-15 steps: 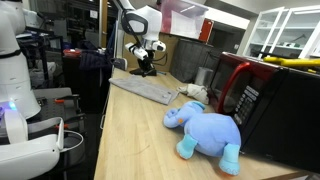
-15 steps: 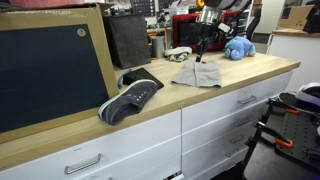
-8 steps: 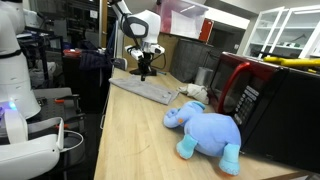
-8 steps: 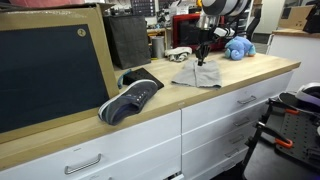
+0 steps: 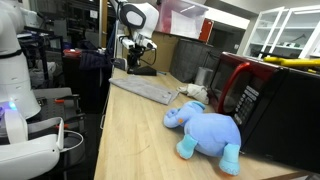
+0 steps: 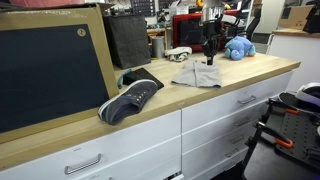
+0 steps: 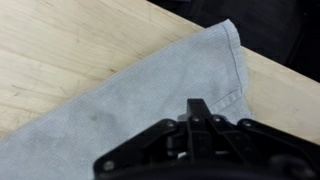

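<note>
A grey cloth (image 7: 130, 95) lies flat on the wooden counter (image 7: 60, 40), and both exterior views show it too (image 5: 146, 89) (image 6: 197, 74). My gripper (image 7: 196, 106) hangs just above the cloth, near its hemmed corner. Its fingers are pressed together with nothing visible between them. In both exterior views the gripper (image 5: 134, 63) (image 6: 210, 54) points straight down over the far end of the cloth. The tips do not touch the fabric.
A blue plush elephant (image 5: 207, 130) (image 6: 238, 47) lies on the counter beside a red and black microwave (image 5: 250, 95). A dark sneaker (image 6: 130, 97) sits near a large cardboard box (image 6: 50, 65). Drawers (image 6: 215, 120) front the counter. A white robot body (image 5: 15, 70) stands off the counter.
The arm has shifted sideways over the cloth and risen slightly, with the gripper staying shut. The cloth has not moved.
</note>
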Controlling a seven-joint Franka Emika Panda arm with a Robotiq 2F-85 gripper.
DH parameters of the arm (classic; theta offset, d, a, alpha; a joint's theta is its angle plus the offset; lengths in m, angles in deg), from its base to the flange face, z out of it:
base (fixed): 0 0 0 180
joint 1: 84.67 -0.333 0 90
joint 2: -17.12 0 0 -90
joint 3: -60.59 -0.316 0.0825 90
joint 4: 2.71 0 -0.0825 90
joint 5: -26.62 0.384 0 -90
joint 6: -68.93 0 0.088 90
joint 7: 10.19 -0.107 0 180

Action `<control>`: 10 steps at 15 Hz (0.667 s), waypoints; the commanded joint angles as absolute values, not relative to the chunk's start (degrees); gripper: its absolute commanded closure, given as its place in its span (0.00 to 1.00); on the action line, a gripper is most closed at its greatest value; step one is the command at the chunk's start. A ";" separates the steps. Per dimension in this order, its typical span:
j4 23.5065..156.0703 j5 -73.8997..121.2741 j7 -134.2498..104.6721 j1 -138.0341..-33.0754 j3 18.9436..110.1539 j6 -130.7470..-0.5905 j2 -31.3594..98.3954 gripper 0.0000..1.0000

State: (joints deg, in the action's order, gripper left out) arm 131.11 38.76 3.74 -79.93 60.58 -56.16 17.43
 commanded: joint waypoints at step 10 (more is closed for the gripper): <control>146.64 37.52 5.01 -85.48 59.08 -79.52 17.66 1.00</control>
